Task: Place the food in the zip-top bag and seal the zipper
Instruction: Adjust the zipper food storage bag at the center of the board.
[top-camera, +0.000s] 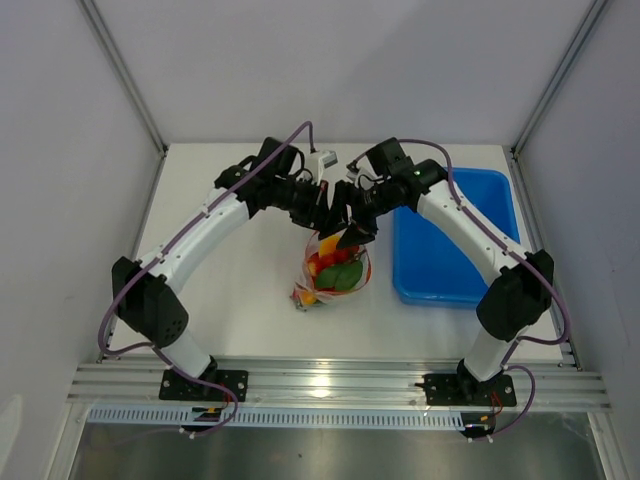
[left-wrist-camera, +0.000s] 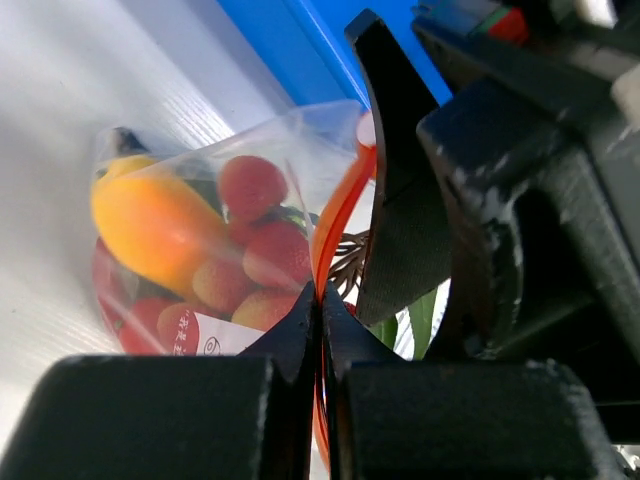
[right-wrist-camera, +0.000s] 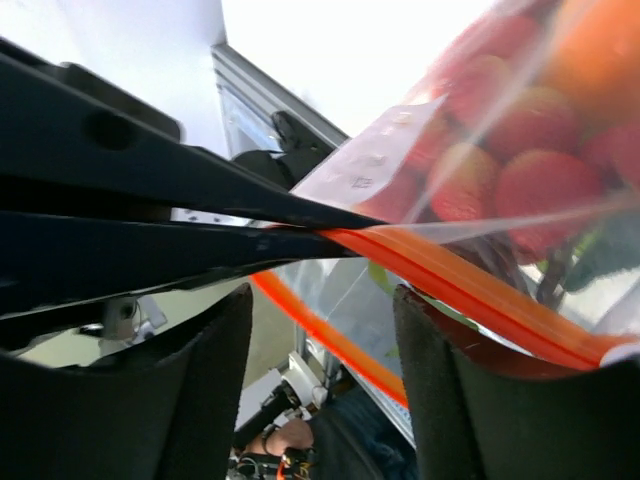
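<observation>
The zip-top bag (top-camera: 335, 272) hangs over the table's middle, holding the food (top-camera: 338, 274): a yellow-orange mango (left-wrist-camera: 150, 225), red-yellow lychees and green pieces. My left gripper (left-wrist-camera: 320, 305) is shut on the zipper (left-wrist-camera: 340, 215), pinching the orange strip between its tips. My right gripper (right-wrist-camera: 322, 370) stands open right beside it. The zipper's two orange lips (right-wrist-camera: 450, 280) run apart from each other across the gap between its fingers (right-wrist-camera: 440, 400). In the top view both grippers (top-camera: 322, 212) (top-camera: 352, 232) meet above the bag's mouth.
A blue tub (top-camera: 455, 235) stands just right of the bag, under the right arm. White walls close in the table on the left, back and right. An aluminium rail (top-camera: 330, 380) runs along the near edge.
</observation>
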